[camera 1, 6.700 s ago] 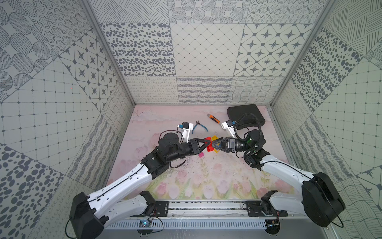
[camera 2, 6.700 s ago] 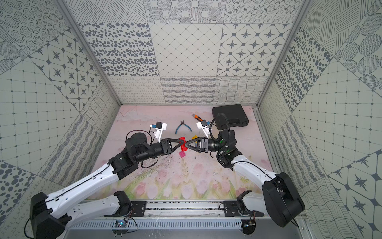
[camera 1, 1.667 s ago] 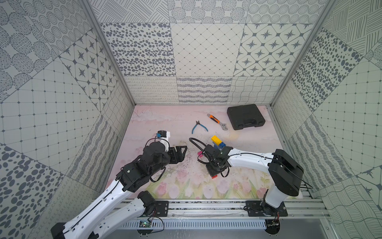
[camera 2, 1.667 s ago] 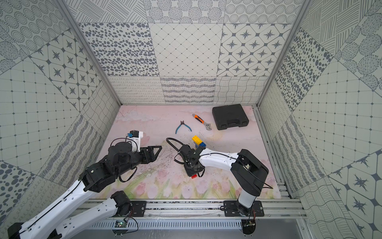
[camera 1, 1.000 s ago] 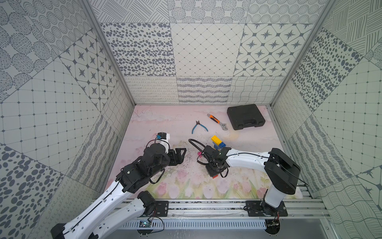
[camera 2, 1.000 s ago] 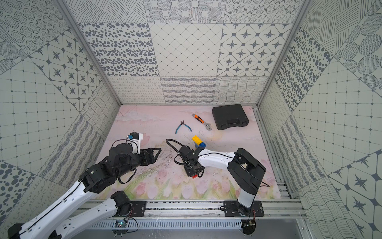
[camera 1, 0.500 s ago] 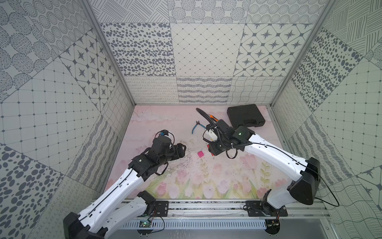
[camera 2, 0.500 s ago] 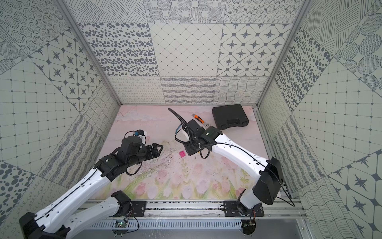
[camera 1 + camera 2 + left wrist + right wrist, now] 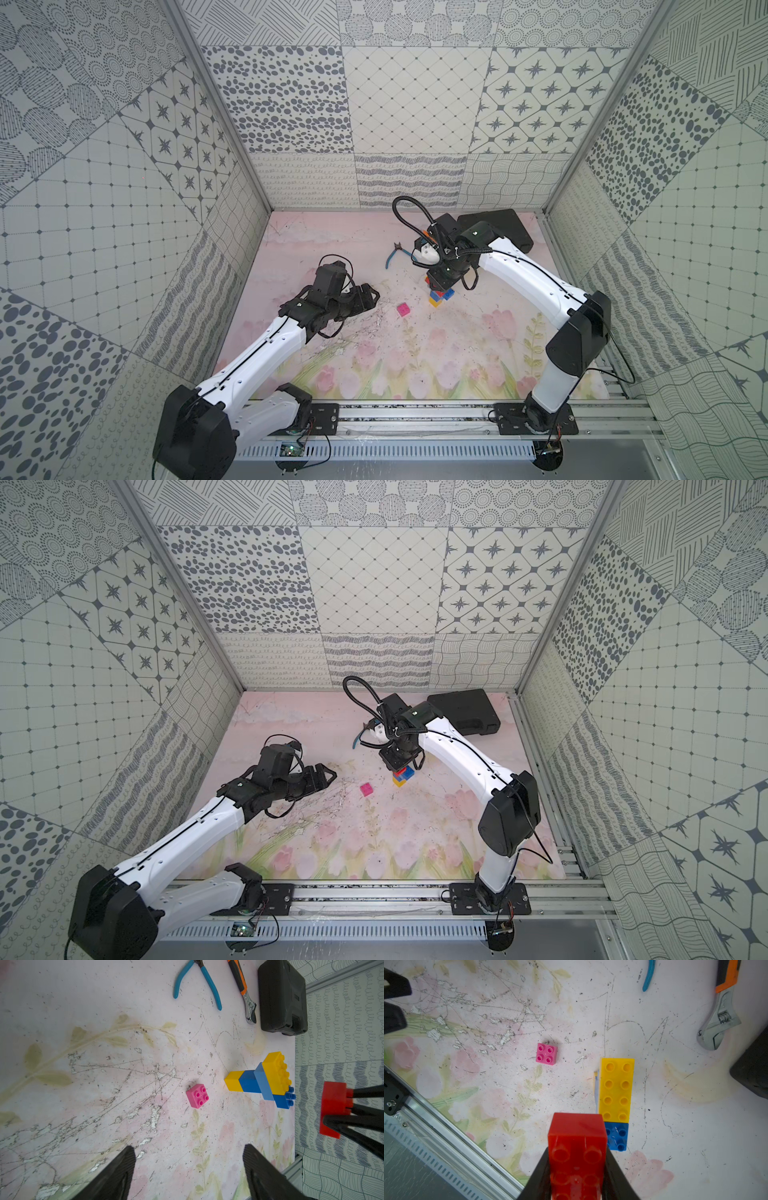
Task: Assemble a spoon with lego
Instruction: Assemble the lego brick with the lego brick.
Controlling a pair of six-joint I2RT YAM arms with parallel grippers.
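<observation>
The partly built spoon [image 9: 441, 297] [image 9: 404, 777] stands upright on the mat as joined lego: a yellow and dark blue handle, a light blue crosspiece, and an oblong yellow brick beside a dark blue one [image 9: 262, 1082] [image 9: 615, 1088]. My right gripper [image 9: 577, 1148] [image 9: 439, 286] [image 9: 400, 764] is shut on a red brick [image 9: 577, 1134] [image 9: 334, 1105] and hovers just above the spoon's wide end. A loose pink brick [image 9: 403, 309] [image 9: 366, 789] [image 9: 197, 1095] [image 9: 546, 1054] sits to the left of it. My left gripper [image 9: 189, 1149] [image 9: 372, 297] [image 9: 328, 777] is open and holds nothing, left of the pink brick.
Blue-handled pliers [image 9: 392, 257] [image 9: 197, 982], an orange-handled wrench [image 9: 242, 987] [image 9: 720, 1012] and a black case [image 9: 507, 226] [image 9: 463, 710] [image 9: 282, 997] lie at the back of the mat. The arms' rail [image 9: 415, 415] runs along the front edge.
Over the last second my right arm has risen from low over the mat and now stands above the joined bricks with the red brick. My left gripper has come down.
</observation>
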